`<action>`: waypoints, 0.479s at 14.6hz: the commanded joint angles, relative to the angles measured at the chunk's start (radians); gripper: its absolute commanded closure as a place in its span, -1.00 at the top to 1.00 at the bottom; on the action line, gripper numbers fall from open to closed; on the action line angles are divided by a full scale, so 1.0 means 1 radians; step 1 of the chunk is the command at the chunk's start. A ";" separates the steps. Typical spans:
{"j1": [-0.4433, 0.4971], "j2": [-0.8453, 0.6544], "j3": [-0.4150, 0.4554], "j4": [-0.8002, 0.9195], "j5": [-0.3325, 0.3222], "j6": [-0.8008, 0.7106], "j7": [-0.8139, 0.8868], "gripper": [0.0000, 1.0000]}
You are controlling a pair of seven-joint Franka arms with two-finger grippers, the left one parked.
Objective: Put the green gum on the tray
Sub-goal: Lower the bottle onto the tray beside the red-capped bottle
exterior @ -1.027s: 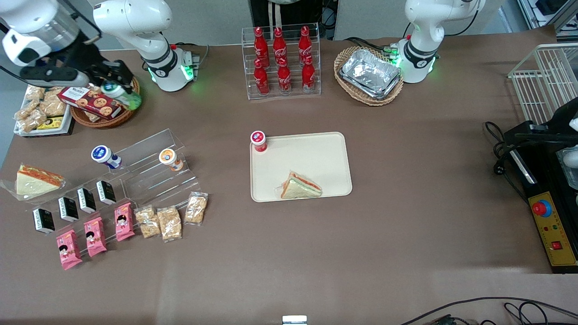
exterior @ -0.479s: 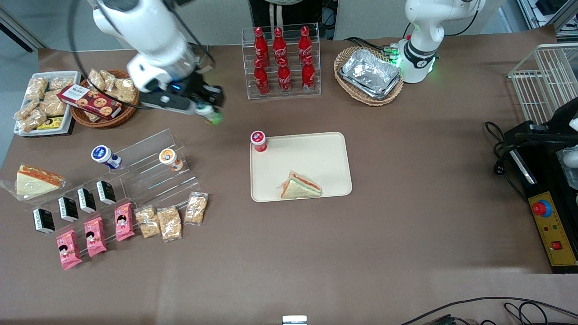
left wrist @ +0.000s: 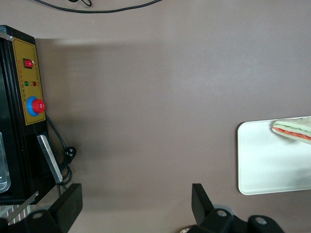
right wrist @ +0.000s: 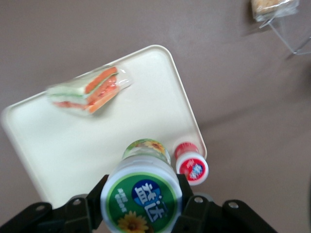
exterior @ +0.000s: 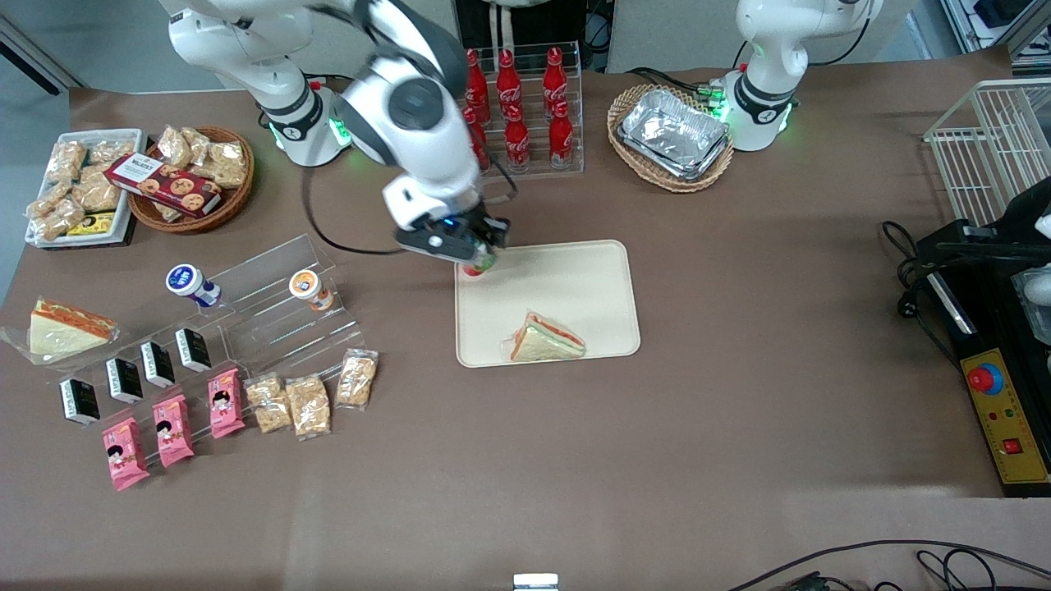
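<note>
My right gripper (exterior: 479,249) is shut on the green gum (right wrist: 142,195), a bottle with a green lid and white label, held by its body between both fingers (right wrist: 194,206). It hangs over the corner of the beige tray (exterior: 575,279) that lies toward the working arm's end and farther from the front camera. In the front view only a green edge of the gum (exterior: 487,262) shows under the gripper. A red-lidded bottle (right wrist: 192,168) stands at that same tray corner (right wrist: 187,116), close beside the gum. A wrapped sandwich (exterior: 546,338) lies on the tray's nearer part.
A clear stepped shelf (exterior: 279,308) with a blue-lidded bottle (exterior: 187,281), an orange-lidded bottle (exterior: 307,287) and snack packs stands toward the working arm's end. A cola bottle rack (exterior: 513,115) and a wicker basket with foil trays (exterior: 672,135) are farther from the camera.
The gripper has carried the green gum from above the biscuit basket across the table to above the tray's corner by the red-lidded bottle.
</note>
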 commanded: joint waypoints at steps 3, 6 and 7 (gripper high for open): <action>0.035 0.219 0.005 -0.016 -0.196 0.163 0.158 -0.90; 0.056 0.263 0.001 -0.037 -0.200 0.249 0.193 -0.90; 0.067 0.269 -0.011 -0.048 -0.211 0.275 0.200 -0.89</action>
